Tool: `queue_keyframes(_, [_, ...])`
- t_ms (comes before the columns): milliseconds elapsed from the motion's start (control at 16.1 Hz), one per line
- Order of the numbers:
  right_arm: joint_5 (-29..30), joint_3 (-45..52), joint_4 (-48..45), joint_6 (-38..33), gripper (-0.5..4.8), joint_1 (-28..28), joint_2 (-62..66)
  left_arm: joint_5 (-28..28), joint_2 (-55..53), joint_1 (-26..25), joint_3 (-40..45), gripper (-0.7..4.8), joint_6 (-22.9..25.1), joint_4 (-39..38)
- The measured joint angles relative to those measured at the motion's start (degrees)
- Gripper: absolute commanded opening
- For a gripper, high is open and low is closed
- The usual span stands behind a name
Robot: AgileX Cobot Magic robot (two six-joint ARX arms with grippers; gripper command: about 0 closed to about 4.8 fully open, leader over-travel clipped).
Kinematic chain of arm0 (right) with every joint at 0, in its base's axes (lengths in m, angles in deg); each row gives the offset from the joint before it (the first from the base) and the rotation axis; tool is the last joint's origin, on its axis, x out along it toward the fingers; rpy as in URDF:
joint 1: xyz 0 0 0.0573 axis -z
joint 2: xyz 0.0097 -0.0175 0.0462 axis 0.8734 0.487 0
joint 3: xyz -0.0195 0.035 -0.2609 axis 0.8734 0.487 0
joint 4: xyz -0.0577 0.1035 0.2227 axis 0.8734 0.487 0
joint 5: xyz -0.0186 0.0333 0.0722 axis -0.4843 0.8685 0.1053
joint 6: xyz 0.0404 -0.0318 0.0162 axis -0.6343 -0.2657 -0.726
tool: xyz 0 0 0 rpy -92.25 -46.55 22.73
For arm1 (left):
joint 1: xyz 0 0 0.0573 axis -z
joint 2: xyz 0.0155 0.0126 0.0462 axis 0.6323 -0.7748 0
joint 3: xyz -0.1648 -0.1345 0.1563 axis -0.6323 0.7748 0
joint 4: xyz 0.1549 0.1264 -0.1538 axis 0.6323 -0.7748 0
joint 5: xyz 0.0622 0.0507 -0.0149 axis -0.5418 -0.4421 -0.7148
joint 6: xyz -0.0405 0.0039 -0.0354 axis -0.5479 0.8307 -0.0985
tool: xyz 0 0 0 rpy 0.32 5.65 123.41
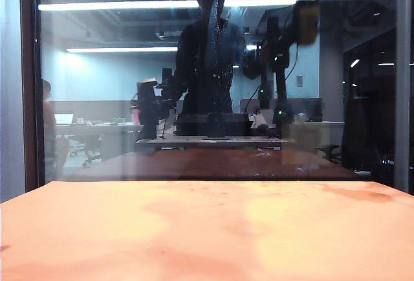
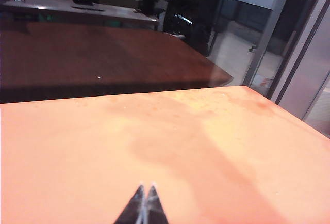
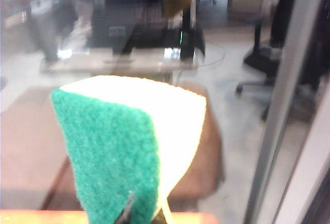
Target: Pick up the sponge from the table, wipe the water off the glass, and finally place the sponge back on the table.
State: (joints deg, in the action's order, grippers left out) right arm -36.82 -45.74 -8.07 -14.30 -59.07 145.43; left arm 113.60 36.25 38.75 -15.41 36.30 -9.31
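While the left gripper (image 2: pixel 145 187) rested shut over the table (image 2: pixel 77 152), the right gripper (image 3: pixel 147 208) pinched the sponge (image 3: pixel 124 141) at the exterior frame's upper right, facing the glass (image 1: pixel 97 100).

Office: desks (image 1: pixel 97 129), ceiling strip lights (image 1: pixel 168 4).
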Motion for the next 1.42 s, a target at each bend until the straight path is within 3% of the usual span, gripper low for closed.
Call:
queue_keyframes(310, [4.33, 18.95, -9.35, -9.64, -0.06, -1.75, -6.49, 0.0, -0.02, 0.0, 0.0, -0.06, 0.0, 0.0])
queue_keyframes(619, [3.61, 34.27, -20.61, -16.06, -0.06, -11.3, -6.23, 0.0, -0.02, 0.0, 0.0, -0.06, 0.0, 0.02])
queue_keyframes(1239, [5.99, 37.79, -35.21, -22.75, -0.06, -25.29, 14.01, 0.0, -0.04, 0.0, 0.0, -0.06, 0.0, 0.39])
queue_keyframes(1424, [10.78, 37.66, -40.87, -27.56, -0.06, -26.99, 21.2, 0.0, -0.04, 0.0, 0.0, -0.06, 0.0, 0.39])
